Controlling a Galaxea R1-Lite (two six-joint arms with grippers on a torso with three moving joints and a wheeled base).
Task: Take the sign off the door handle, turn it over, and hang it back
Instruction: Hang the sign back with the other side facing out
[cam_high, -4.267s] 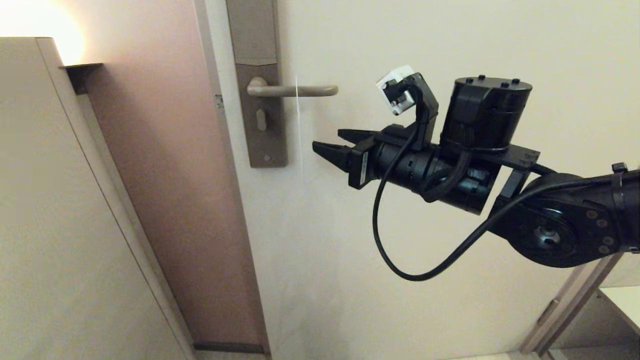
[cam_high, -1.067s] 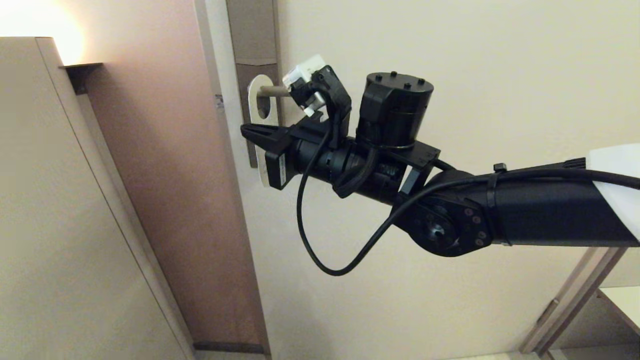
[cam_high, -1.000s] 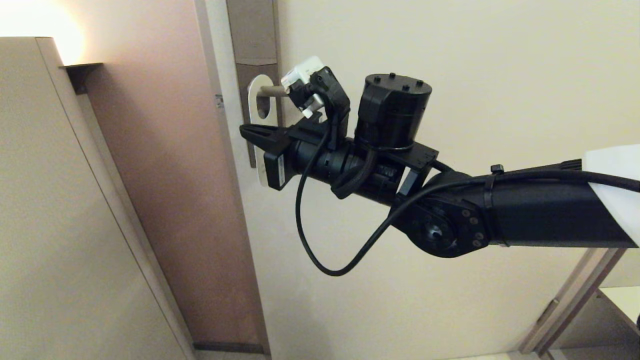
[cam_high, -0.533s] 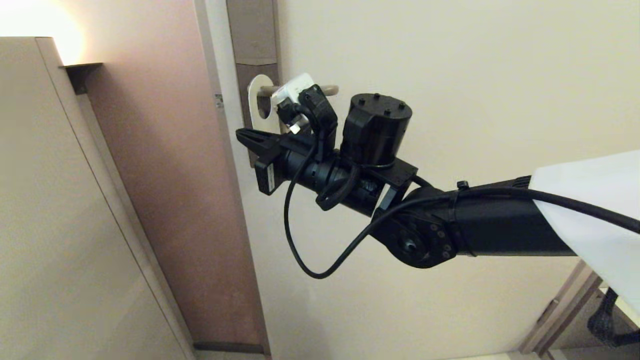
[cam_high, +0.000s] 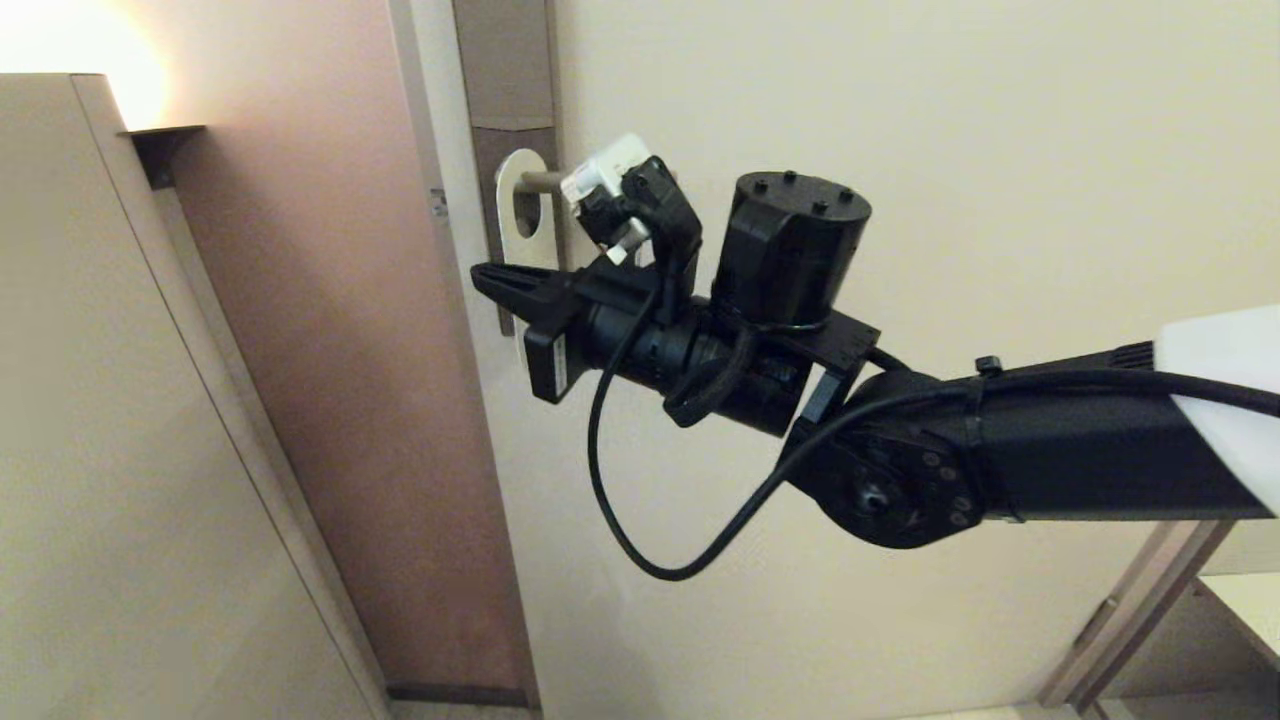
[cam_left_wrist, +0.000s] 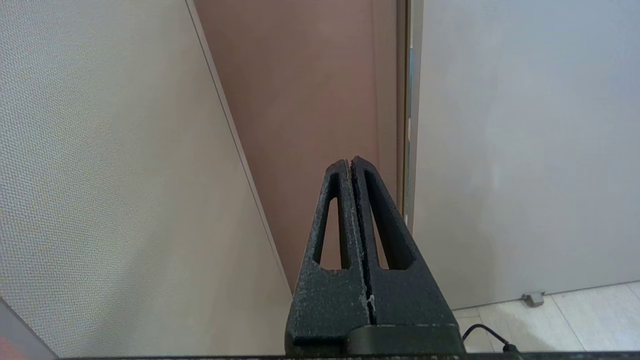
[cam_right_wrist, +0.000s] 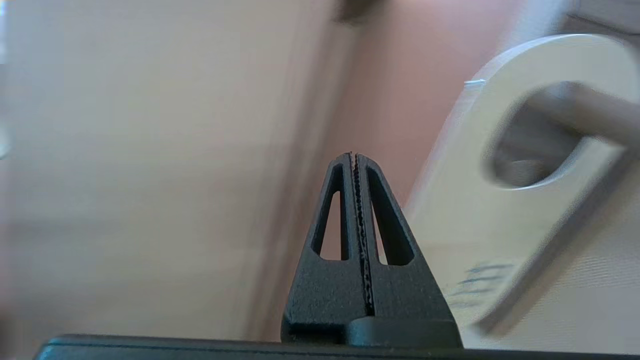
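Sign (cam_high: 524, 215) sits upper centre-left of the head view, hanging on the door handle (cam_high: 545, 181), with the lever passing through its hole. We see its white face: thin card, rounded top, oblong hole near the top; the lower half is hidden behind our right gripper (cam_high: 490, 279). In the right wrist view the sign (cam_right_wrist: 505, 200) fills the right side, tilted, with faint dark lettering near its lower part that we can't read, and the handle (cam_right_wrist: 580, 112) shows as a blurred bar through the hole. The right gripper (cam_right_wrist: 354, 159) has its jaws pressed together on nothing, and its tips lie just beside the card's edge; we can't tell if they touch. The left gripper (cam_left_wrist: 351, 164) is also clamped together and empty, in view only in its own wrist camera, pointing at the wall by the door (cam_left_wrist: 525, 150).
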